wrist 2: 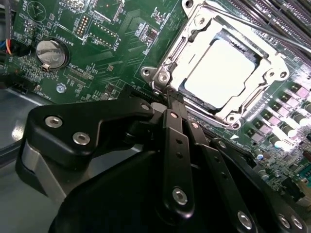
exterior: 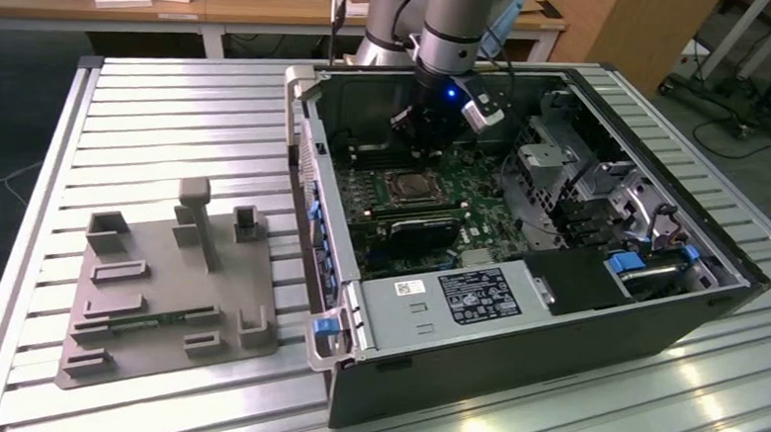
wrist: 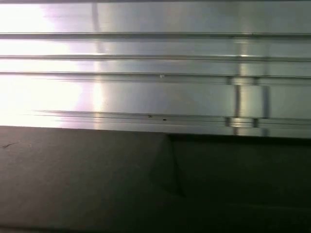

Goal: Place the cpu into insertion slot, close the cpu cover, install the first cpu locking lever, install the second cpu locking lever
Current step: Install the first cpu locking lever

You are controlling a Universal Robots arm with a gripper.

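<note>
Hand [wrist 2: 167, 97] at cpu cover [wrist 2: 194, 29], cpu [wrist 2: 221, 70] seated

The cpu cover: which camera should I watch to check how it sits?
The second wrist view: the cpu cover lies down around the cpu, its frame and corners seen close, with the gripper at its edge. In the exterior view the cover is a small square far off.

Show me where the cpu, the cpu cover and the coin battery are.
cpu [wrist 2: 221, 68], second wrist view, middle of its bright metal top.
cpu cover [wrist 2: 167, 60], second wrist view, frame's side bar.
coin battery [wrist 2: 50, 52], second wrist view, centre of its face.
</note>
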